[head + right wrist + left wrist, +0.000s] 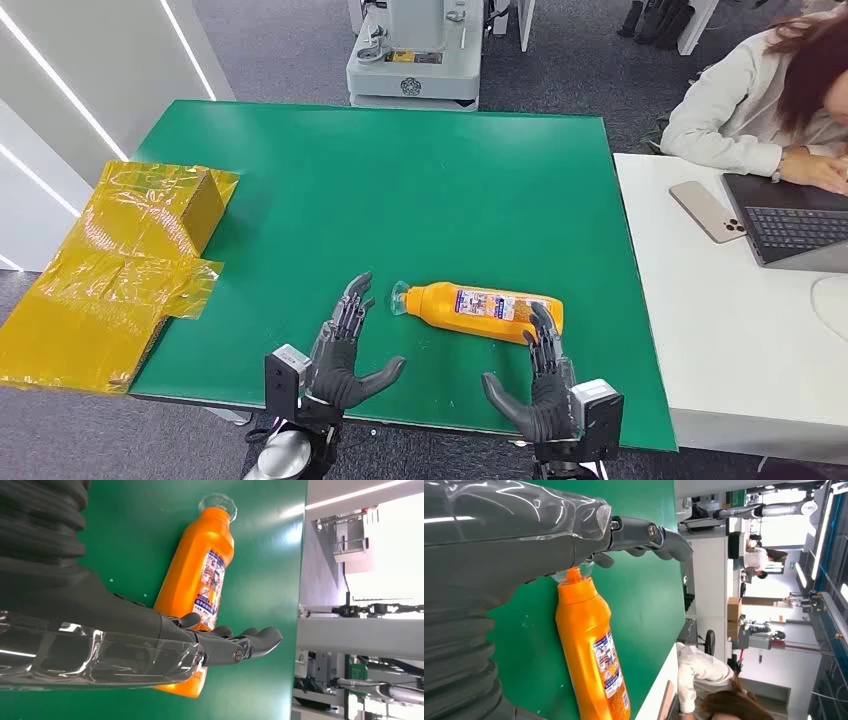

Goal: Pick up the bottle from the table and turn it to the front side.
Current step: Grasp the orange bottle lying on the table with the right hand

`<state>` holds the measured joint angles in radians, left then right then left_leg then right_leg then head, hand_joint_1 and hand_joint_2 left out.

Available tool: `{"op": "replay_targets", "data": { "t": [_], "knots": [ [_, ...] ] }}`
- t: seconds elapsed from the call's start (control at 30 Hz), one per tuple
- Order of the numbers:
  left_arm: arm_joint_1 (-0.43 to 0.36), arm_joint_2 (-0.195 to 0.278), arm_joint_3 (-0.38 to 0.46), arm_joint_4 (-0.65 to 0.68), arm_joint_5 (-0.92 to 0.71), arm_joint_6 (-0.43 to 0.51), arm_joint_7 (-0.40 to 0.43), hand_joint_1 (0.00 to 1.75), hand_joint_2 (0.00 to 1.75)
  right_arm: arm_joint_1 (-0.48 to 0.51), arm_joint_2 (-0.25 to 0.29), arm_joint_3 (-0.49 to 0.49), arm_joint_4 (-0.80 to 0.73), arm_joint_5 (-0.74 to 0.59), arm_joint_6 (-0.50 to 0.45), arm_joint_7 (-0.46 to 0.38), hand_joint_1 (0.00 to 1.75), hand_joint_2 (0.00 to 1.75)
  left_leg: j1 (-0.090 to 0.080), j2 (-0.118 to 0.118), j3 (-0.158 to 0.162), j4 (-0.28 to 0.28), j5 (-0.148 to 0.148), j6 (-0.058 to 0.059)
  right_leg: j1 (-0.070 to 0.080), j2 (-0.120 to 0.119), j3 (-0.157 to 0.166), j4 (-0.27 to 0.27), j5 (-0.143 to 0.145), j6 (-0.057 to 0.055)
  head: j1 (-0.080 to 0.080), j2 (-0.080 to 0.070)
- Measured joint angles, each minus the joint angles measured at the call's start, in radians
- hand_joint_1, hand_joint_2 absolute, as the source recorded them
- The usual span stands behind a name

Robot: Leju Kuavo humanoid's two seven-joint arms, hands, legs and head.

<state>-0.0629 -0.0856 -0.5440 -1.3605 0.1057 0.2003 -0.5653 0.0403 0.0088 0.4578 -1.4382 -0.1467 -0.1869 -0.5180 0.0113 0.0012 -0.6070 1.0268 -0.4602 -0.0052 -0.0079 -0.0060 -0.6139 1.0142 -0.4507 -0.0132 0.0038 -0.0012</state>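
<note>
The orange bottle lying on the desk looks rigid, slick and probably full, so the open left hand and right hand flanking it should clasp its broad body.

A green table carries an orange bottle lying on its side near the front edge (clear cap toward the robot's left, label facing up). A crumpled yellow plastic-wrapped box overlaps its left edge. Beside it on the right stands a white table with a phone and a laptop.
</note>
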Motion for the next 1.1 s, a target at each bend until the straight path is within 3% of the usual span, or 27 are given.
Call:
{"op": "replay_targets", "data": {
  "t": [0.83, 0.97, 1.1],
  "knots": [
    [0.008, 0.008, 0.0, 0.003, -0.005, 0.004, 0.009, 0.0, 1.75, 0.015, 0.0, 0.001, 0.008, 0.008, -0.036, -0.012, 0.0, 1.75, 0.0, 0.0, 0.0, 0.0, 0.0, 0.0, 0.0, 0.0, 0.0, 0.0, -0.001, -0.001, 0.0, 0.0],
    [0.011, 0.011, 0.0, 0.003, -0.001, 0.008, 0.007, 0.0, 1.75, 0.004, -0.005, 0.003, 0.009, 0.109, -0.101, -0.007, 0.0, 1.75, 0.0, 0.0, 0.0, 0.0, 0.0, 0.0, 0.0, 0.0, 0.0, 0.0, -0.001, -0.001, 0.0, 0.0],
    [0.013, 0.011, -0.005, 0.003, 0.0, 0.005, 0.005, 0.0, 1.75, -0.041, -0.019, 0.003, 0.021, 0.31, -0.191, 0.058, 0.0, 1.75, 0.0, 0.0, 0.0, 0.0, 0.0, 0.0, 0.0, 0.0, 0.0, 0.0, -0.001, -0.001, 0.0, 0.0]
  ]
}}
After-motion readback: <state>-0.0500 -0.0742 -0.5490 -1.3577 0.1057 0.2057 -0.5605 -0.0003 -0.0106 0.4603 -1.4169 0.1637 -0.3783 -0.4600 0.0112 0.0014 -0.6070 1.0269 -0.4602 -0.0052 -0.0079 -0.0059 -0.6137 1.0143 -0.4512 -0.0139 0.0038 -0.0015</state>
